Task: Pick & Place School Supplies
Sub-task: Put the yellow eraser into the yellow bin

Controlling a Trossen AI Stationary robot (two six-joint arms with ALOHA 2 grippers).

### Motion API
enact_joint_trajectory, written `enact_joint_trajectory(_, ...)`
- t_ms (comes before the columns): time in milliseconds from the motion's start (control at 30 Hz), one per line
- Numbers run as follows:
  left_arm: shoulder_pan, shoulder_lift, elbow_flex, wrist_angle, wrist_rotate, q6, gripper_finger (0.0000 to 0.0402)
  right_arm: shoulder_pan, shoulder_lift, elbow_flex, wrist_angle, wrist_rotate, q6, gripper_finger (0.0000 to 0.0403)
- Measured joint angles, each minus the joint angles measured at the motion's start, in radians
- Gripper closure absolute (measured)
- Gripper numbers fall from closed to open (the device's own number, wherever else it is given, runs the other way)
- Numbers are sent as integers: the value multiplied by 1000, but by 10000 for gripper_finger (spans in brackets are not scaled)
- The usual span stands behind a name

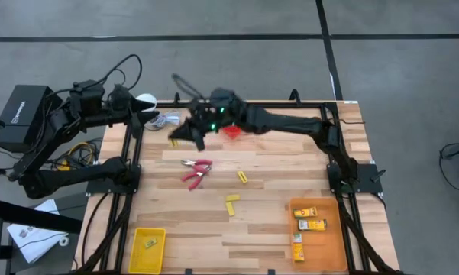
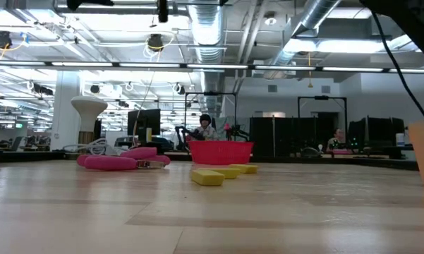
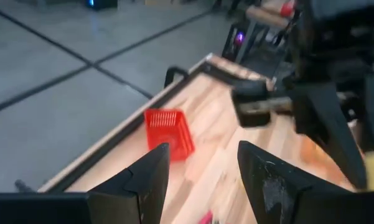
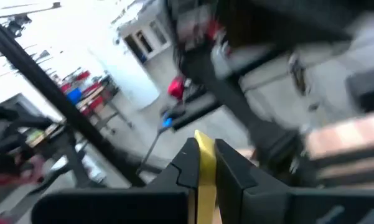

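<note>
The step in hand looks like a carry. The right gripper (image 4: 204, 163) is clenched on a thin yellow piece (image 4: 205, 155), which stands up between the two dark fingers in the right wrist view. From above, this gripper (image 1: 185, 133) hangs over the far left part of the tabletop (image 1: 275, 221), beside the red basket (image 1: 233, 132). The next move probably calls for swinging the piece across to the left gripper for a handover; a strip this narrow could twist or slip out on the way.

The left gripper (image 3: 204, 168) waits at the far left corner with its fingers spread and nothing between them.

More supplies lie on the pale wood planks. The red-handled pliers (image 1: 196, 171) sit near the middle, with smooth plastic grips. Three small yellow blocks (image 1: 242, 176) (image 1: 231, 203) rest there, two of them close together, flat-sided and matte. Three little orange boxes (image 1: 309, 224) already lie in the orange tray (image 1: 331, 252), their printing too small to read. The red basket has a gridded plastic wall (image 3: 168, 129).
</note>
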Motion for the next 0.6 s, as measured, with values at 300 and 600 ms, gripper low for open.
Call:
enact_joint_trajectory(300, 0, 18, 0, 270, 102, -126, 216, -70, -9, 130, -20, 43, -82, 387)
enact_joint_trajectory(600, -18, 96, 0, 327, 260, -200, 216, -113, -9, 166, -18, 101, -125, 387)
